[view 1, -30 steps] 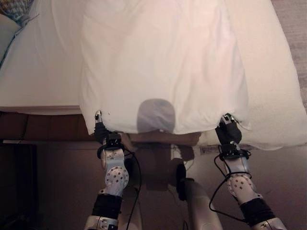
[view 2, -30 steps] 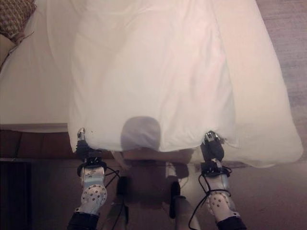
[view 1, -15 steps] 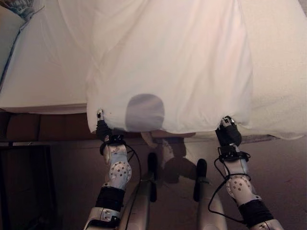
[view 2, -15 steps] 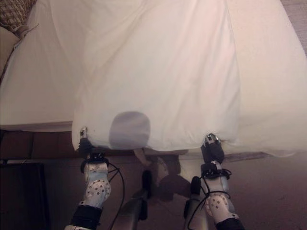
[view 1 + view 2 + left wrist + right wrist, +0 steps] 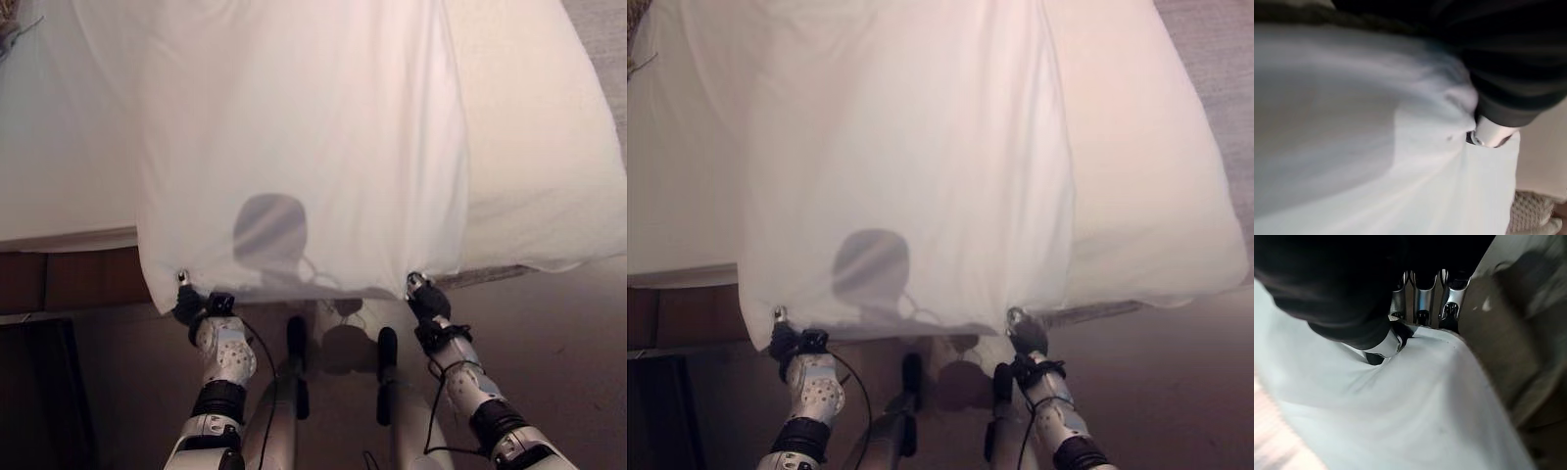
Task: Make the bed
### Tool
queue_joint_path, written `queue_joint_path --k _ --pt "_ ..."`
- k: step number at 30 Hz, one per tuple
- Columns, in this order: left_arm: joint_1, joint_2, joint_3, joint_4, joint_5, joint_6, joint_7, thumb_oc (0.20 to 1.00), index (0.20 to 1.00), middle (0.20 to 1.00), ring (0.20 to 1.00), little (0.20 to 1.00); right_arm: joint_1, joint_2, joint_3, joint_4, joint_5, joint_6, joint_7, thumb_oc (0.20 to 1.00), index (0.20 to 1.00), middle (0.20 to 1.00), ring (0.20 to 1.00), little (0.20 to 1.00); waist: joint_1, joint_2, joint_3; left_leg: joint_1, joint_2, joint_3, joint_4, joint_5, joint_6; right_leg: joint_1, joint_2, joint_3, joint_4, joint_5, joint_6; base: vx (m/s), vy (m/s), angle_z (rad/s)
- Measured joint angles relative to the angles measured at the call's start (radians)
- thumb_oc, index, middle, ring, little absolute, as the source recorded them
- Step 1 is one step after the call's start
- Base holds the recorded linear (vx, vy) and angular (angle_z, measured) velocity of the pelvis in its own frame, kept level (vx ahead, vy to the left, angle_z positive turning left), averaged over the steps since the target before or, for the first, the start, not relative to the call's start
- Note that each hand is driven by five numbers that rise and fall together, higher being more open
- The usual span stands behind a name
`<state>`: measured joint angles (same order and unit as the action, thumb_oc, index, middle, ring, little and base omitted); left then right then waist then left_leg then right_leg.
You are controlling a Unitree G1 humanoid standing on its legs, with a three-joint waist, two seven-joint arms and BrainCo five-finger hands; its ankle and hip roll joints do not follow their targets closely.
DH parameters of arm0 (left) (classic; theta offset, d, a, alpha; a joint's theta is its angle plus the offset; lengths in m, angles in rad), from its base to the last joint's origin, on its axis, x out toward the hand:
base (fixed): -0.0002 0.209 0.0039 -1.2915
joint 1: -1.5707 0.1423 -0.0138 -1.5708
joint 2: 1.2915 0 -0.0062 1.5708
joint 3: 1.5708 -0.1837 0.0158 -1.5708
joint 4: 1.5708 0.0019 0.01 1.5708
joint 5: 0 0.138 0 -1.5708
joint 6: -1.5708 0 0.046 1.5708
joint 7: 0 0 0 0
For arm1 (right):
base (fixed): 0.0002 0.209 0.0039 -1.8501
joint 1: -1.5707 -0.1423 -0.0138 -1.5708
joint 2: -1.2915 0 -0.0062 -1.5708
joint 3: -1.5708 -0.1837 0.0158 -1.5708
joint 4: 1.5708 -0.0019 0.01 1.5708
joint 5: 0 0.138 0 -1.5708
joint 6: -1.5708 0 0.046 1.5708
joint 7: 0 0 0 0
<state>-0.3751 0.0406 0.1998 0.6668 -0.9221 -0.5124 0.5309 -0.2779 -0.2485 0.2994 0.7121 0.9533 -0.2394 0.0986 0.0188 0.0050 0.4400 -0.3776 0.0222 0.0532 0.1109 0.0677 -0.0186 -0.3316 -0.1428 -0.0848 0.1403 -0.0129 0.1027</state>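
Observation:
A white sheet (image 5: 294, 147) lies stretched along the bed (image 5: 549, 166), its near edge hanging past the foot of the mattress. My left hand (image 5: 188, 304) is shut on the sheet's near left corner (image 5: 1464, 122). My right hand (image 5: 423, 294) is shut on the near right corner, where the fingers (image 5: 1420, 298) and thumb pinch the cloth (image 5: 1415, 396). Both hands sit low, just off the bed's foot, holding the edge taut between them.
The bare white mattress (image 5: 59, 147) shows to either side of the sheet. A dark wooden bed frame (image 5: 69, 279) runs below the mattress on the left. A patterned pillow (image 5: 635, 15) sits at the far left. Carpeted floor (image 5: 578, 333) lies to the right.
Both hands have drawn the sheet's near edge toward me and lower, past the foot of the bed. The camera view has shifted as well.

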Motion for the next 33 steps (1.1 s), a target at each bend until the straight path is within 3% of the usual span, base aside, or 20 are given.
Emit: queue_joint_path --k 6,7,8,9,10,11,12,13,17,22,24,28,33 --pt "-0.105 0.069 0.015 0.27 0.039 0.039 -0.006 0.2 0.2 0.2 0.2 0.2 -0.073 0.03 -0.001 0.242 -0.188 0.037 -0.065 0.2 0.2 0.2 0.2 0.2 0.001 0.005 -0.002 0.019 0.004 -0.005 -0.003 -0.005 -0.01 0.029 -0.001 -0.017 -0.004 -0.008 0.0 0.0 0.003 0.09" --pt "-0.121 0.083 0.018 0.319 0.044 0.06 -0.006 0.291 0.291 0.291 0.291 0.291 -0.092 0.043 0.0 0.305 -0.225 0.056 -0.097 0.2 0.2 0.2 0.2 0.2 0.0 0.006 -0.002 0.023 0.006 -0.007 -0.004 -0.005 -0.01 0.037 0.0 -0.019 -0.009 -0.008 -0.001 0.02 -0.036 0.04" --pt "-0.128 0.086 0.019 0.334 0.044 0.067 -0.006 0.507 0.507 0.507 0.507 0.507 -0.097 0.045 0.003 0.319 -0.238 0.066 -0.109 0.2 0.2 0.2 0.2 0.2 0.001 0.006 -0.002 0.025 0.006 -0.007 -0.004 -0.006 -0.011 0.041 0.0 -0.021 -0.012 -0.008 -0.001 0.03 -0.036 0.05" --pt "-0.13 0.087 0.023 0.345 0.045 0.076 0.002 1.0 1.0 1.0 1.0 1.0 -0.097 0.045 0.02 0.339 -0.267 0.091 -0.122 0.2 0.2 0.2 0.2 0.2 0.001 0.006 -0.002 0.031 0.006 -0.008 -0.004 -0.006 -0.011 0.051 0.001 -0.025 -0.016 -0.008 -0.001 0.03 -0.04 0.05" --pt "-0.13 0.087 0.025 0.359 0.045 0.08 0.005 1.0 1.0 1.0 1.0 1.0 -0.097 0.046 0.029 0.365 -0.279 0.102 -0.125 0.2 0.2 0.2 0.2 0.2 0.003 0.006 -0.003 0.036 0.006 -0.009 -0.004 -0.007 -0.012 0.056 0.001 -0.027 -0.018 -0.008 -0.001 0.04 -0.035 0.12" --pt "-0.129 0.087 0.026 0.406 0.046 0.094 0.026 1.0 1.0 1.0 1.0 1.0 -0.087 0.049 0.031 0.433 -0.301 0.134 -0.133 0.451 0.451 0.451 0.451 0.451 0.008 0.011 -0.005 0.039 0.006 -0.012 -0.004 -0.007 -0.013 0.07 0.002 -0.036 -0.028 -0.008 -0.002 0.04 -0.026 0.12" --pt "-0.12 0.087 0.027 0.435 0.046 0.109 0.044 1.0 1.0 1.0 1.0 1.0 -0.068 0.05 0.036 0.475 -0.314 0.162 -0.139 0.79 0.79 0.79 0.79 0.79 0.022 0.013 -0.006 0.042 0.007 -0.017 -0.005 -0.008 -0.014 0.076 0.002 -0.04 -0.033 -0.008 -0.002 0.04 -0.02 0.12" --pt "-0.113 0.089 0.032 0.455 0.046 0.116 0.051 1.0 1.0 1.0 1.0 1.0 -0.058 0.051 0.035 0.501 -0.323 0.174 -0.138 1.0 1.0 1.0 1.0 1.0 0.027 0.013 -0.006 0.046 0.007 -0.021 -0.006 -0.009 -0.015 0.082 0.004 -0.041 -0.036 -0.008 -0.002 0.04 -0.018 0.11" --pt "0.005 0.112 0.108 0.551 0.046 0.163 0.121 1.0 1.0 1.0 1.0 1.0 -0.031 0.042 0.012 0.57 -0.345 0.207 -0.146 1.0 1.0 1.0 1.0 1.0 0.03 0.013 -0.007 0.064 0.007 -0.028 -0.014 -0.008 -0.016 0.106 0.004 -0.053 -0.048 -0.004 -0.004 0.04 -0.023 0.08" --pt "0.16 0.103 0.059 0.552 0.07 0.204 0.109 1.0 1.0 1.0 1.0 1.0 -0.004 0.049 -0.018 0.58 -0.345 0.208 -0.137 1.0 1.0 1.0 1.0 1.0 0.053 0.009 -0.046 0.068 0.009 -0.031 -0.033 0.0 -0.023 0.111 0.007 -0.065 -0.048 -0.005 -0.005 0.03 -0.018 0.09" --pt "0.226 0.088 -0.056 0.517 0.145 0.221 0.077 1.0 1.0 1.0 1.0 1.0 0.007 0.046 -0.018 0.555 -0.345 0.202 -0.127 1.0 1.0 1.0 1.0 1.0 0.054 0.005 -0.049 0.068 0.005 -0.036 -0.038 0.006 -0.02 0.106 0.004 -0.068 -0.038 -0.008 -0.004 0.02 -0.025 0.06" --pt "0.26 0.076 -0.134 0.406 0.208 0.225 0.007 1.0 1.0 1.0 1.0 1.0 0.032 0.042 -0.018 0.483 -0.349 0.178 -0.12 1.0 1.0 1.0 1.0 1.0 0.055 0.002 -0.051 0.052 0.003 -0.051 -0.059 0.026 -0.022 0.08 0.002 -0.08 -0.018 -0.011 -0.005 0.0 -0.021 0.1" --pt "0.314 0.18 -0.345 0.162 0.467 0.229 -0.11 1.0 1.0 1.0 1.0 1.0 0.08 0.017 -0.015 0.262 -0.376 0.107 -0.118 1.0 1.0 1.0 1.0 1.0 0.05 0.002 -0.05 0.029 0.001 -0.057 -0.068 0.043 -0.017 0.047 -0.001 -0.087 0.003 -0.012 -0.006 0.0 -0.004 0.04"
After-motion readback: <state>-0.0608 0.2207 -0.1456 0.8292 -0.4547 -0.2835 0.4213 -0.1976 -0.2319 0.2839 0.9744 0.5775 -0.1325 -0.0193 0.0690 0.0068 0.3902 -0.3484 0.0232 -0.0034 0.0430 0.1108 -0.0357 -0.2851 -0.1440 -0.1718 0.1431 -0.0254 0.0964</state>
